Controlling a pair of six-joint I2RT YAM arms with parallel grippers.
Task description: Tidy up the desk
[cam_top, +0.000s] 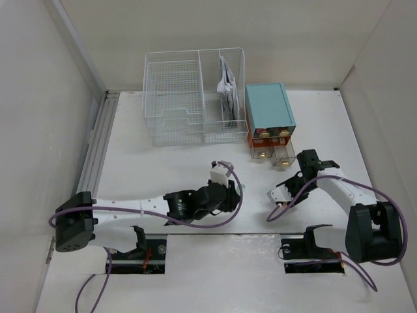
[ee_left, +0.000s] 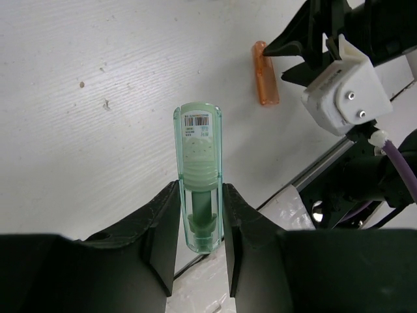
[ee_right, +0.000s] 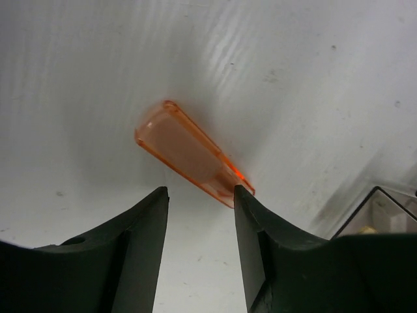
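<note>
The white desk point(cam_top: 163, 169) shows in all views. My left gripper point(cam_top: 238, 189) is shut on a clear green tube with a barcode label point(ee_left: 199, 169); in the left wrist view its jaws point(ee_left: 200, 186) press the tube's lower end from both sides, well above the desk point(ee_left: 98, 130). A small clear orange cap point(ee_right: 189, 156) lies on the desk point(ee_right: 293, 65). My right gripper point(ee_right: 199, 190) is open right above it, with the cap's near end at the right fingertip. The cap point(ee_left: 265, 73) lies beside the right gripper point(ee_left: 306, 39), which is near the drawers point(cam_top: 311, 158).
A white wire-mesh rack point(cam_top: 189, 98) with papers point(cam_top: 227, 88) stands at the back. A teal drawer box point(cam_top: 268, 107) stands right of it, with small clear drawers point(cam_top: 273, 153) pulled out in front. One drawer corner point(ee_right: 384, 215) is close to my right gripper. A metal rail point(cam_top: 98, 143) runs along the left edge.
</note>
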